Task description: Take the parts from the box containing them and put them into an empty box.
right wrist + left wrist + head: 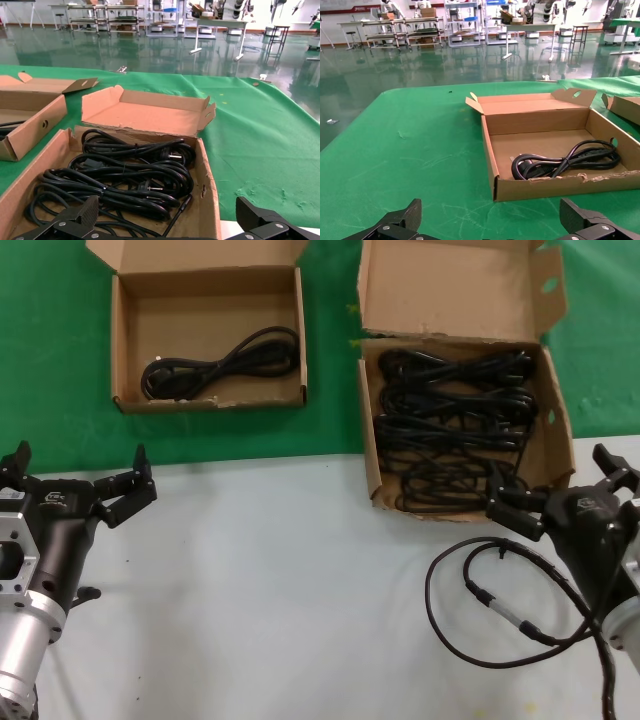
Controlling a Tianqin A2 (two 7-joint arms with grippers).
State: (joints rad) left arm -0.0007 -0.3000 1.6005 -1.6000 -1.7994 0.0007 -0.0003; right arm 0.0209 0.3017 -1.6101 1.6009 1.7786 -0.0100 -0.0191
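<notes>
The box with the tall slotted lid (pixel 553 410) stands at the back right and holds several bundled black power cords (pixel 455 420). The low-walled box (pixel 122 350) at the back left holds one coiled cord (pixel 220 365). My right gripper (pixel 552 475) is open and empty, hovering at the full box's near right corner. In the right wrist view it (pixel 167 207) is over the near cords (pixel 130 175). My left gripper (pixel 78 472) is open and empty at the front left, short of the low box (pixel 545 187), whose cord (pixel 567 160) shows in the left wrist view.
The boxes stand on a green cloth (pixel 330 370). The near part of the table (pixel 280 590) is pale grey. The robot's own thick black cable with a silver connector (pixel 500 612) loops on the table by my right arm.
</notes>
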